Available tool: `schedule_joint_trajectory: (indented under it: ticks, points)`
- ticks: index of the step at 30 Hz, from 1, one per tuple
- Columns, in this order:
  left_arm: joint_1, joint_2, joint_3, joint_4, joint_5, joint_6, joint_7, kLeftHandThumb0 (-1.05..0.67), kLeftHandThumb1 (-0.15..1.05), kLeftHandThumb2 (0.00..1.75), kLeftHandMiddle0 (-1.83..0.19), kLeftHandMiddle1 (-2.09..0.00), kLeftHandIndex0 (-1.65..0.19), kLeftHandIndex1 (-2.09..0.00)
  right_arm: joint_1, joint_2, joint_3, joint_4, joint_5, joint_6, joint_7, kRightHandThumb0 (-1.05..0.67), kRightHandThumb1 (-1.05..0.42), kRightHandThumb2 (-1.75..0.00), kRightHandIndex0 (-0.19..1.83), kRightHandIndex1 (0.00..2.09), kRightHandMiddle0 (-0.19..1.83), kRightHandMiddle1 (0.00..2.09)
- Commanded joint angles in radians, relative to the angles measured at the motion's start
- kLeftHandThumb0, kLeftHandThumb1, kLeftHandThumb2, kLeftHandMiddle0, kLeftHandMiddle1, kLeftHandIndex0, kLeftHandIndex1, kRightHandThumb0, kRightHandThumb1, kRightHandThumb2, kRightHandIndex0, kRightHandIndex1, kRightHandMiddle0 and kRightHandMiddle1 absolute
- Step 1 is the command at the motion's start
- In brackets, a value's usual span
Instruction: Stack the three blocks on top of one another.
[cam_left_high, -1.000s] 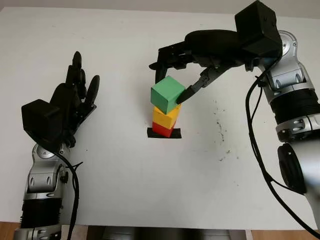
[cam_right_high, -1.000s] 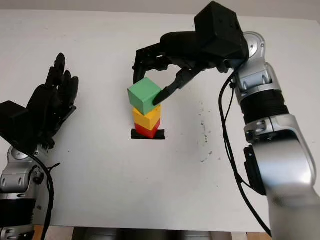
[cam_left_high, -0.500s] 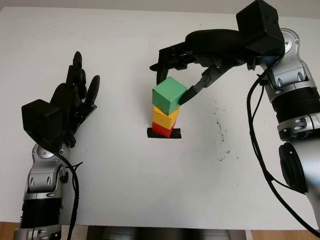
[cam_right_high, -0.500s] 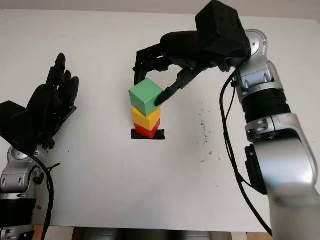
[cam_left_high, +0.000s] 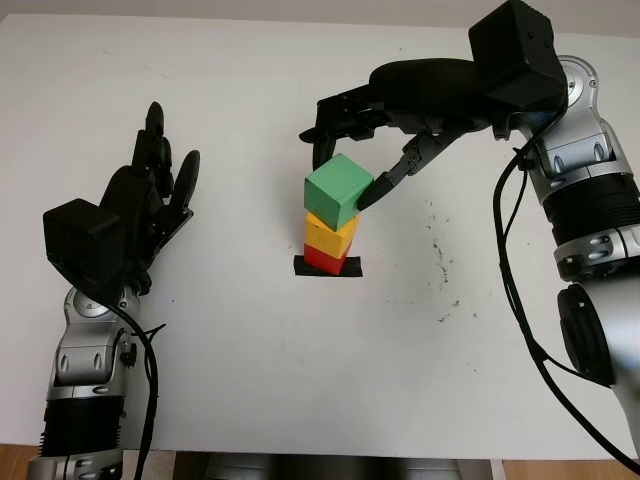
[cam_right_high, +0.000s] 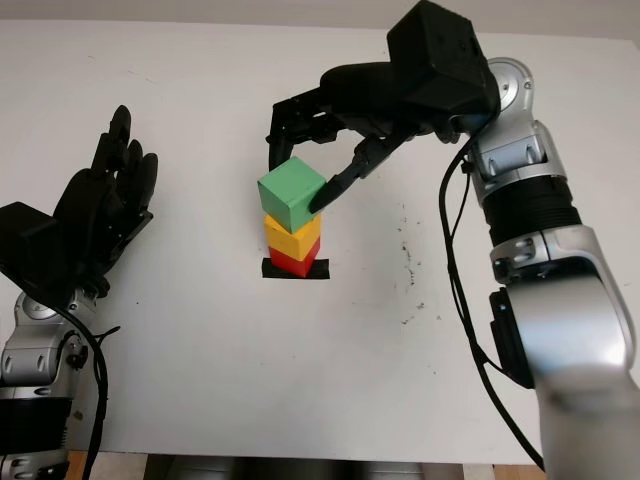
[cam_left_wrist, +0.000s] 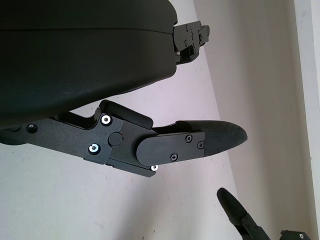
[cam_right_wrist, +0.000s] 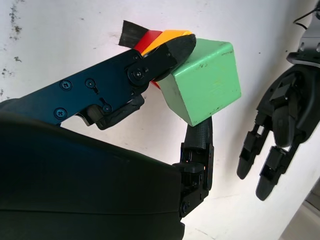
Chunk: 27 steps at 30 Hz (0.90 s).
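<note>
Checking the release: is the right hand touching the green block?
Touching. In the right wrist view one of the right hand's fingertips presses the green block's side and another finger sits against its opposite face.

Bare table (cam_left_high: 250, 380) around block stack (cam_left_high: 333, 225)

Head stereo overhead; close wrist cameras

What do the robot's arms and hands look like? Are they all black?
Not all black. Each arm is silver metal with a ribbed black band, and a thin black cable loops along it. The left hand and right hand are black, with a glossy shell, a boxy black wrist block, and jointed fingers held by small silver screws.
</note>
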Motion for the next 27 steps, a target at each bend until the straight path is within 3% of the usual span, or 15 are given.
schedule_joint_trajectory:
  ticks: [1, 10, 18, 20, 22, 24, 27]
  points:
    - [0.005, 0.006, 0.005, -0.009, -0.005, -0.005, -0.002, -0.7, 1.05, 0.51, 0.19, 0.0, 0.19, -0.04, -0.003, -0.015, 0.01, 0.001, -0.008, 0.001, 0.008, -0.65, -0.84, -0.04, 0.09, 0.01, 0.21, 1.4]
    - [0.007, 0.009, 0.006, -0.008, -0.003, 0.0, -0.001, -0.69, 1.05, 0.52, 0.19, 0.0, 0.19, -0.04, 0.003, -0.022, 0.004, -0.027, -0.002, 0.039, 0.016, -0.75, -0.81, -0.05, -0.02, 0.01, 0.03, 1.08]
    - [0.008, 0.009, 0.006, -0.015, -0.002, 0.008, 0.001, -0.7, 1.05, 0.51, 0.19, -0.01, 0.19, -0.03, 0.013, -0.048, 0.007, -0.066, 0.01, -0.027, 0.083, -0.92, -0.88, -0.06, -0.18, 0.01, -0.15, 0.46]
    - [0.008, 0.009, 0.007, -0.014, -0.003, 0.007, 0.0, -0.7, 1.05, 0.52, 0.19, -0.01, 0.19, -0.04, 0.021, -0.053, -0.008, -0.091, 0.043, -0.032, 0.111, -0.94, -0.89, -0.06, -0.19, 0.0, -0.18, 0.21]
    - [0.008, 0.008, 0.007, -0.014, -0.003, 0.005, 0.001, -0.69, 1.05, 0.52, 0.19, -0.01, 0.19, -0.04, 0.029, -0.055, -0.027, -0.112, 0.083, -0.007, 0.13, -0.92, -0.87, -0.05, -0.19, 0.0, -0.19, 0.04]
    - [0.008, 0.007, 0.007, -0.011, -0.005, 0.003, 0.0, -0.7, 1.05, 0.52, 0.19, -0.01, 0.19, -0.04, 0.046, -0.073, -0.06, -0.177, 0.122, 0.096, 0.111, -0.97, -0.88, -0.05, -0.19, 0.0, -0.19, 0.01]
    - [0.013, 0.006, 0.007, -0.01, -0.004, -0.002, 0.0, -0.7, 1.05, 0.51, 0.19, -0.01, 0.19, -0.04, 0.136, -0.085, -0.157, -0.302, 0.182, 0.237, -0.021, -1.02, -1.01, -0.11, -0.19, 0.0, -0.19, 0.0]
